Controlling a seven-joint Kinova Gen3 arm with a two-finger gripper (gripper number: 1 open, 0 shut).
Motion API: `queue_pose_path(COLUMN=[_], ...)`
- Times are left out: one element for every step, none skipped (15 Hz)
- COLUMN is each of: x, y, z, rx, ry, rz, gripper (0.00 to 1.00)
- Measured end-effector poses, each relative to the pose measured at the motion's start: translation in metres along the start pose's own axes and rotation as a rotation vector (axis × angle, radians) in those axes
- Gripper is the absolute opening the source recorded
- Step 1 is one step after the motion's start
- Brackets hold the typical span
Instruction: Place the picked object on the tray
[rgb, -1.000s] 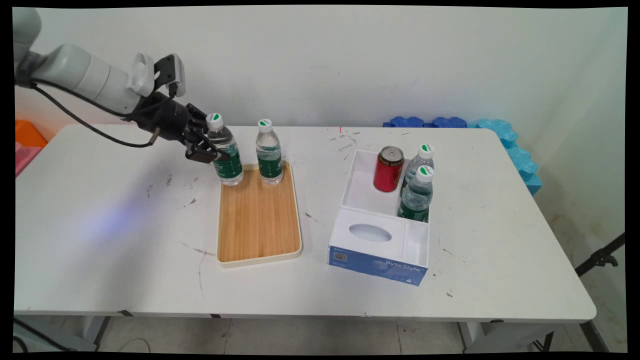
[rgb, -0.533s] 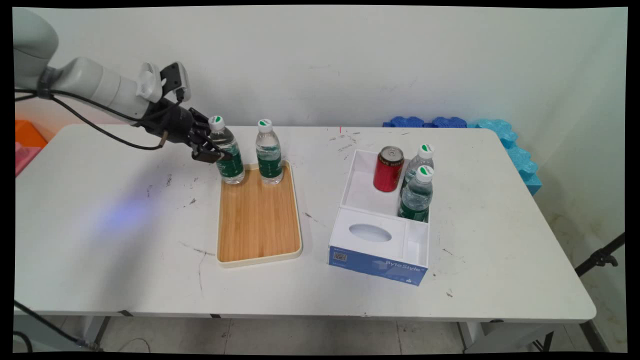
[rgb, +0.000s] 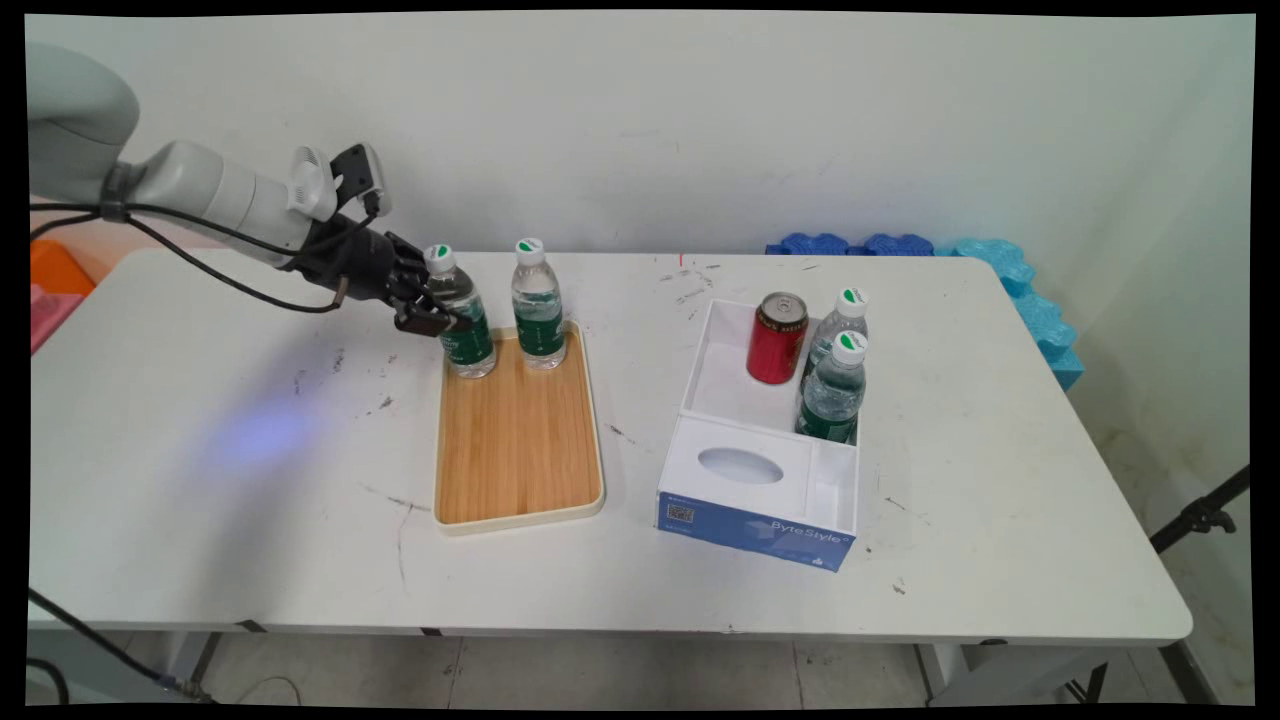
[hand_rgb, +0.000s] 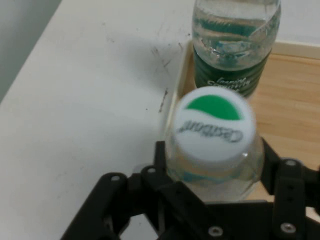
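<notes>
Your claw (rgb: 432, 318) is clamping its two fingers around the body of a water bottle (rgb: 462, 318), with the green-and-white cap (hand_rgb: 213, 124) sticking up between the linkages in the hand view. Over the last second you have been carrying that bottle sideways and lowering it, so it is now sitting at, or just above, the back left corner of the wooden tray (rgb: 517, 440); whether its base is touching the tray, I cannot tell. Just beyond the claw, a second bottle (rgb: 538, 305) is standing upright on the tray. Well past that, a white box (rgb: 765, 470) is holding a red can (rgb: 777, 338) and two more bottles (rgb: 833, 385) on the bench (rgb: 250, 500).
</notes>
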Motion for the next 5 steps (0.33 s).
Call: queue_pose_path(x=[-0.0013, -0.0017, -0.0026, -0.0034, -0.0042], y=[0.0003, 0.0003, 0.0004, 0.0005, 0.0005], z=[0.0011, 0.0020, 0.0026, 0.0027, 0.0029], rx=[-0.001, -0.001, -0.001, -0.001, 0.000], ry=[0.000, 0.001, 0.002, 0.002, 0.003], rz=[-0.005, -0.007, -0.010, -0.011, -0.012], gripper=[1.00, 1.00, 1.00, 1.00, 1.00])
